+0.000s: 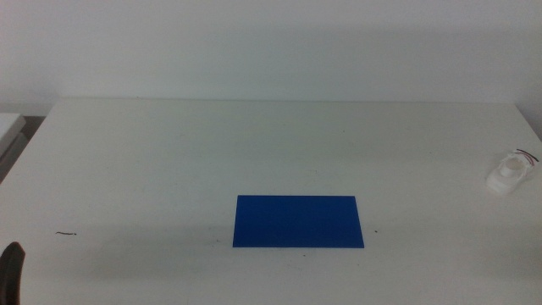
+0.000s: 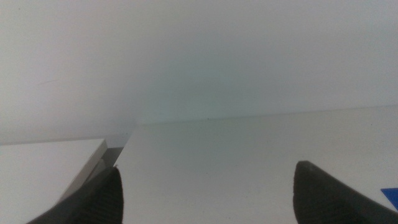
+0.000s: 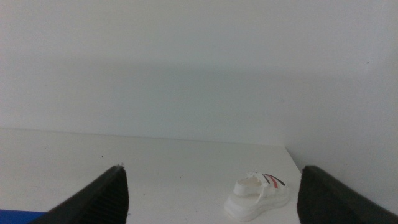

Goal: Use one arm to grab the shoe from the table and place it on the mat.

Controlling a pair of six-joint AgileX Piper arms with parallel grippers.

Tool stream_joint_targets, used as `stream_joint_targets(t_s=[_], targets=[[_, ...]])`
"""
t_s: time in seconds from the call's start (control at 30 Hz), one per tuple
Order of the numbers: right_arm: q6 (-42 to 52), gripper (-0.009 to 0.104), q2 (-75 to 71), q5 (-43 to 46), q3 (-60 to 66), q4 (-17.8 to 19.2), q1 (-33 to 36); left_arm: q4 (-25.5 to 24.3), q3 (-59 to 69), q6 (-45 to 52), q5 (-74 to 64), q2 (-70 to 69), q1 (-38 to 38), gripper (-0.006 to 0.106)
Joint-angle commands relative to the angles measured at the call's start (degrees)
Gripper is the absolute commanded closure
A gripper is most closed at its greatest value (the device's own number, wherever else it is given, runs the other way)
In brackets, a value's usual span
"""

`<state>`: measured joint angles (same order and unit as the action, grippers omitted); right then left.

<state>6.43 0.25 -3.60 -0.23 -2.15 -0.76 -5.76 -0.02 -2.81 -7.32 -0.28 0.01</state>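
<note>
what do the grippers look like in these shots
Little of them shows. The left gripper appears in its wrist view as two dark, matte, finely textured jaws with rounded tips, and as a dark sliver at the middle view's bottom left edge. The right gripper shows two similar dark jaws. No cables, lettering or arm links are visible.

White desk [image 1: 169, 152], plain top with a few tiny dark specks. Blue mat [image 1: 298, 222] lies flat on it near the front, about centre. White shoe [image 1: 510, 173] rests on the desk at the far right edge, well apart from the mat. Small dark squiggle [image 1: 66, 233] lies on the surface near the front left.
</note>
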Motion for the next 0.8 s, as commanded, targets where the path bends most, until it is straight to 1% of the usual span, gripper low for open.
stream_joint_targets(t_s=[0.0, 0.07, 0.1, 0.2, 0.23, 0.37, 0.43, 0.47, 0.5, 0.53, 0.6, 0.63, 0.7, 0.77], targets=[[0.5, 0.015, -0.2, 0.4, 0.2, -0.1, -0.4, 0.2, 0.0, -0.1, 0.7, 0.3, 0.0, 0.007], [0.5, 0.015, -0.2, -7.0, -2.5, 0.5, -0.4, 0.2, 0.0, -0.1, 0.7, 0.3, 0.0, 0.007], [0.5, 0.015, -0.2, -12.7, -5.8, 0.7, -0.4, 0.2, 0.0, -0.1, 0.7, 0.3, 0.0, 0.007], [0.5, 0.015, 5.3, -25.3, -14.8, 0.6, -0.4, 0.2, 0.0, -0.1, 0.7, 0.3, 0.0, 0.007], [0.5, 0.015, 7.4, -27.4, -17.4, 0.6, -0.4, 0.2, 0.0, -0.1, 0.7, 0.3, 0.0, 0.007], [0.5, 0.015, 19.4, -30.9, -30.3, 0.6, -0.4, 0.2, 0.0, -0.1, 0.7, 0.3, 0.0, 0.007], [0.5, 0.015, 26.7, -35.8, -36.4, 0.6, -0.4, 0.2, 0.0, -0.1, 0.7, 0.3, 0.0, 0.007], [0.5, 0.015, 30.5, -39.7, -39.8, 0.6, -0.4, 0.2, 0.0, -0.1, 0.7, 0.3, 0.0, 0.007], [-0.5, 0.015, 34.4, -43.7, -42.8, 0.4, -0.4, 0.2, 0.0, -0.1, 0.7, 0.3, 0.0, 0.007], [-1.5, 0.015, 37.3, -45.5, -44.8, 0.2, -0.4, 0.2, 0.0, -0.1, 0.7, 0.3, 0.0, 0.007], [-6.4, 0.015, 44.4, -50.1, -48.8, -1.4, -0.4, 0.2, 0.0, -0.1, 0.7, 0.3, 0.0, 0.007], [-7.1, 0.015, 47.1, -51.6, -49.9, -2.1, -0.4, 0.2, 0.0, -0.1, 0.7, 0.3, 0.0, 0.007], [-8.2, 0.015, 53.2, -52.2, -52.3, -4.5, -0.4, 0.2, 0.0, -0.1, 0.7, 0.3, 0.0, 0.007], [-10.7, 0.015, 58.3, -51.6, -54.5, -7.8, -0.4, 0.2, 0.0, -0.1, 0.7, 0.3, 0.0, 0.007]])
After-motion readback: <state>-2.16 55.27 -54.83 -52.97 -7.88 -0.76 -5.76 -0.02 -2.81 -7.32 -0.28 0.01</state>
